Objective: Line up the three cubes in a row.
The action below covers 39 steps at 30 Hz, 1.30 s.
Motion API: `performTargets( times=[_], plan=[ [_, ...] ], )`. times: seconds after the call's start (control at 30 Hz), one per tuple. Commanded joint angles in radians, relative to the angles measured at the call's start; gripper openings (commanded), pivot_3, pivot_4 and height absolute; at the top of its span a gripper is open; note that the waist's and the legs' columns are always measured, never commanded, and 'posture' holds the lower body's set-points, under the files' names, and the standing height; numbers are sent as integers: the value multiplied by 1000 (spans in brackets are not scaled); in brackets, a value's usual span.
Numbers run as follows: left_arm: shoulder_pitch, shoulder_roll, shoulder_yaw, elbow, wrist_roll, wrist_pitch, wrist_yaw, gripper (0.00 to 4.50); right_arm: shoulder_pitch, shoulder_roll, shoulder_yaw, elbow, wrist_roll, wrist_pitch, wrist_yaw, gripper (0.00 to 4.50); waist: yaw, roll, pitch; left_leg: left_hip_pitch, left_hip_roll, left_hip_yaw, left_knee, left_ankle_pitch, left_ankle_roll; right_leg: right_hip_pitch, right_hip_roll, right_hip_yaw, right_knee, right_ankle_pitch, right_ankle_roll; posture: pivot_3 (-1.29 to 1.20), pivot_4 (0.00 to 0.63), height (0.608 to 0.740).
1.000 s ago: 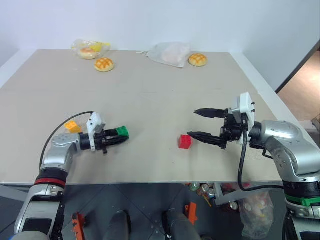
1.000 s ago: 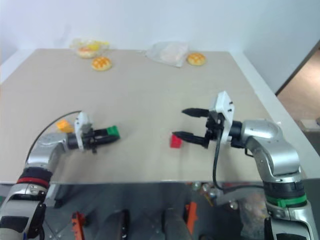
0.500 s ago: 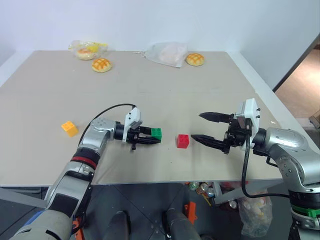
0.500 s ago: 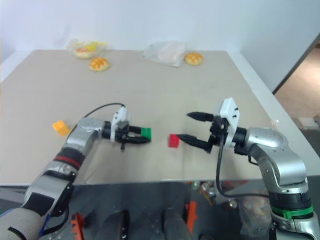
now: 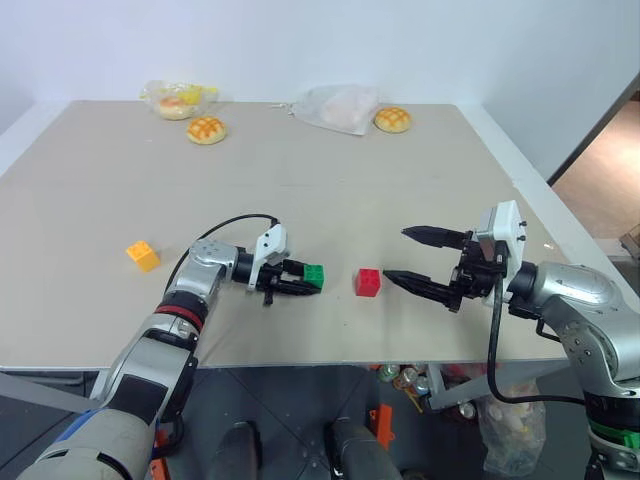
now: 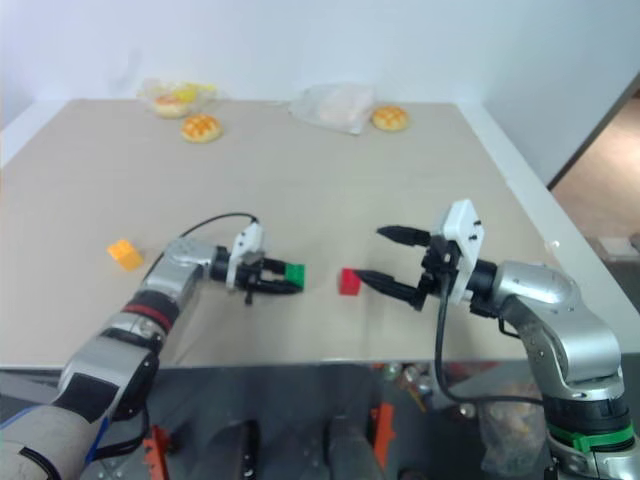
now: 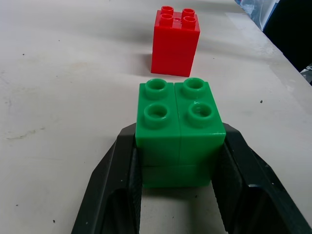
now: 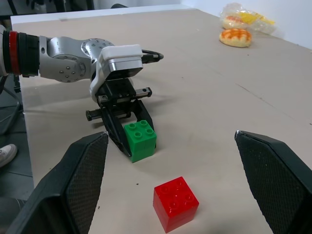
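**A:** Bench [image 5: 300,180] first: it fills most of your head view, with two buns [image 5: 207,129] and some bags along the far edge, all well clear of the work.

**B:** And the arms?

**A:** Your right claw [image 5: 420,258] hangs at the right of the frame, jaws spread wide and holding nothing, its lower finger pointing at the red cube [image 5: 367,282] from just beside it. Your left claw [image 5: 300,281] sits left of centre, shut on the green cube [image 5: 314,276], which is low over the bench or resting on it; I can't tell which.

**B:** Where are the cubes?

**A:** Green and red are near each other at the lower middle, with a gap between. The yellow-orange cube [image 5: 142,255] is well apart, at the left of the frame.

**B:** What could spoil it?

**A:** I'd judge that if you push the green cube further in, it may knock the red one askew. Letting go while tilted could tip it. The right claw's lower finger may nudge the red cube if you drift.
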Motion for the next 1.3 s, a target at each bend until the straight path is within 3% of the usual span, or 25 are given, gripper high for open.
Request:
performTargets(
  times=[0.03,0.1,0.23,0.27,0.5,0.73,0.87,1.07,1.3],
  plan=[
    [0,-15,52,-9,-23,2,40,2379,-29,-14,-32,-18,15,-14,-3,4326,0,0,0,0,0,0,0,0,0,0,0,0,0,0,0,0,150,740],
    [6,-18,66,-8,-8,-36,106,3040,-36,-13,-28,-11,14,-15,-1,4326,0,0,0,0,0,0,0,0,0,0,0,0,0,0,0,0,150,740],
    [49,20,68,-73,-28,36,25,4398,-54,-9,-14,3,10,-20,7,4326,-2,0,0,0,0,0,-1,0,0,0,0,0,0,0,0,0,150,740],
    [60,31,69,-97,-37,72,1,4460,-58,-9,-12,7,9,-20,8,4326,-2,0,0,0,0,0,-1,0,0,0,0,0,0,0,0,0,150,740],
    [280,228,104,-565,-188,396,-117,4460,-99,-8,3,37,8,-27,31,4326,-8,0,0,1,2,0,-2,0,0,0,1,0,0,-1,-2,0,150,740],
    [441,348,286,-746,-235,455,113,4460,-122,19,40,33,3,-35,36,4326,-4,0,0,2,3,0,-1,0,0,0,1,-1,0,-1,-2,0,150,740],
    [569,340,423,-877,-251,501,341,4460,-137,50,83,18,-2,-44,35,4326,-3,0,0,1,3,1,-1,0,0,0,0,-1,0,-1,-2,0,150,740],
    [865,312,467,-1127,-306,580,448,4460,-209,98,165,62,-38,-73,59,4326,-5,1,0,2,5,3,-2,-1,-1,-2,0,-1,0,-1,-3,0,150,740],
    [1012,174,645,-1259,-468,651,683,4460,-269,148,246,110,-72,-114,114,4326,-2,0,0,2,6,4,-1,-1,-1,-2,0,-1,-1,-1,-3,0,150,740]
  ],
)
